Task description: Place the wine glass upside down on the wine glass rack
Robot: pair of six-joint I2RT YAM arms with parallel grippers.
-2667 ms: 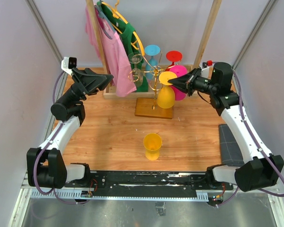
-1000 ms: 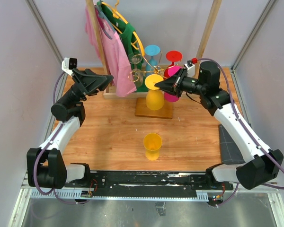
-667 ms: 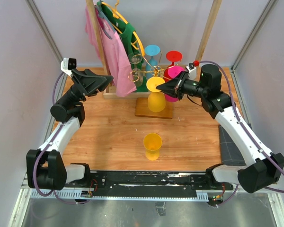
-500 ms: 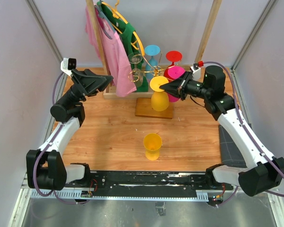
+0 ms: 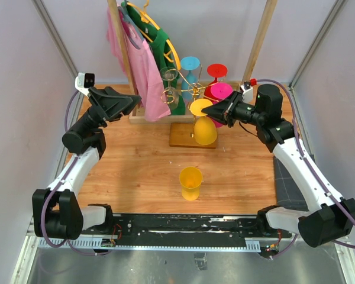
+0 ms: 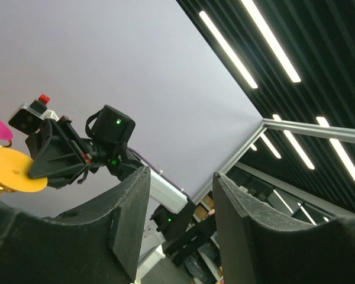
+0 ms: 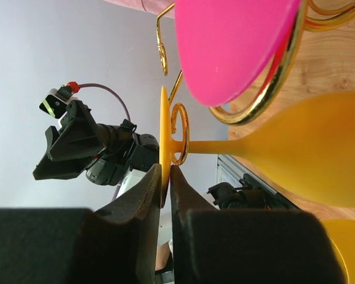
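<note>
Top view: yellow wine glass (image 5: 205, 131) hangs upside down on the rack (image 5: 182, 136) at the far middle of the counter (image 5: 142, 165), foot up, bowl down over the rack's wooden base and tilted a little. Right gripper (image 5: 205, 110) reaches in from the right, tips at the foot's rim. Pink glass (image 5: 220, 91) hangs just behind it. Second yellow glass (image 5: 190, 180) stands upright alone, near the counter's front edge, well apart from the rack. Left gripper (image 5: 137, 102) is raised at far left, beside the pink shirt (image 5: 143, 68) on the clothes rail (image 5: 119, 41), touching nothing that I can see. Left wrist view: jaws stand well apart, wall, the right arm's lower part and the room beyond between them; the right arm and the yellow foot show in the distance. Right wrist view: the stem sits in a curled gold arm of the rack, foot disc edge-on between the two fingers (image 7: 149, 198). Jaws are almost together on the disc; view too tight to tell whether they pinch it or stand a hair off. Pink foot disc is just beside, at its own wire loop.
</note>
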